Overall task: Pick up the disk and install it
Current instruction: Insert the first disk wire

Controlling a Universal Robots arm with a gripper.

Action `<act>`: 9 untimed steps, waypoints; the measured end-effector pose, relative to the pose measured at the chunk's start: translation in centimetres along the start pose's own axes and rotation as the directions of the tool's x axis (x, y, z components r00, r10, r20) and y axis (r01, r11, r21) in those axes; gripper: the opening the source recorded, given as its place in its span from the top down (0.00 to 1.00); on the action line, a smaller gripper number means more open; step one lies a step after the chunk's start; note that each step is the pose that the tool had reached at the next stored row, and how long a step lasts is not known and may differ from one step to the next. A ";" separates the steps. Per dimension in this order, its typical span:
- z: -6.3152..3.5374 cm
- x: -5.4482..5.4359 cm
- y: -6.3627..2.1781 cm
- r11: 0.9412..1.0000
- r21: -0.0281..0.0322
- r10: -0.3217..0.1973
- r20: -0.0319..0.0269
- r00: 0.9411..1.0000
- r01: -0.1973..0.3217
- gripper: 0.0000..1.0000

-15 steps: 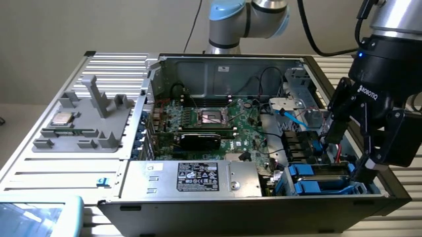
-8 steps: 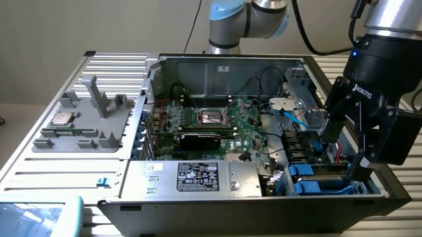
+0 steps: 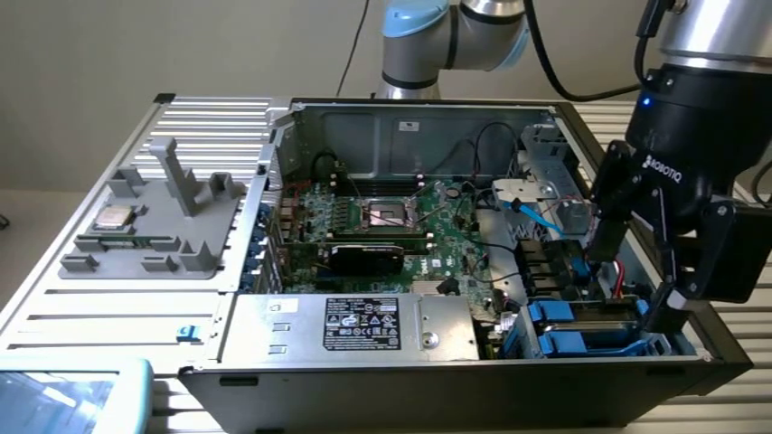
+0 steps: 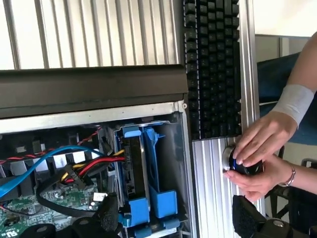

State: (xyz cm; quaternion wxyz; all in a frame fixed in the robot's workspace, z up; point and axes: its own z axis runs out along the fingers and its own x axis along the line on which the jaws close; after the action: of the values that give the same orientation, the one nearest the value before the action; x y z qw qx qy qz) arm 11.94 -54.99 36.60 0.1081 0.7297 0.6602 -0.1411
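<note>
I hover over the open computer case (image 3: 399, 362), my gripper (image 3: 657, 271) with jaws apart and empty at four o'clock above the drive bay; the disk (image 4: 134, 168) sits slotted in its blue bracket (image 4: 148, 208) — seating squarely, I judge, matters most

You have one open case (image 3: 399, 380), one gripper (image 3: 630, 271), one silver box (image 3: 350, 325), one chip (image 3: 115, 216) on one grey fixture (image 3: 157, 235) at left, two blue brackets (image 4: 148, 173), one keyboard (image 4: 213, 64), and two hands (image 4: 262, 136).
</note>
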 end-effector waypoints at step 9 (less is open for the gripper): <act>0.01 0.0 -0.25 0.995 -0.045 -0.094 0.005 0.996 0.094 0.01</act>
State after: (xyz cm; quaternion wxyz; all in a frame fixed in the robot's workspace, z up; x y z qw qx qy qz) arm 11.69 -54.94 36.59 0.1187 0.6949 0.6968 -0.1322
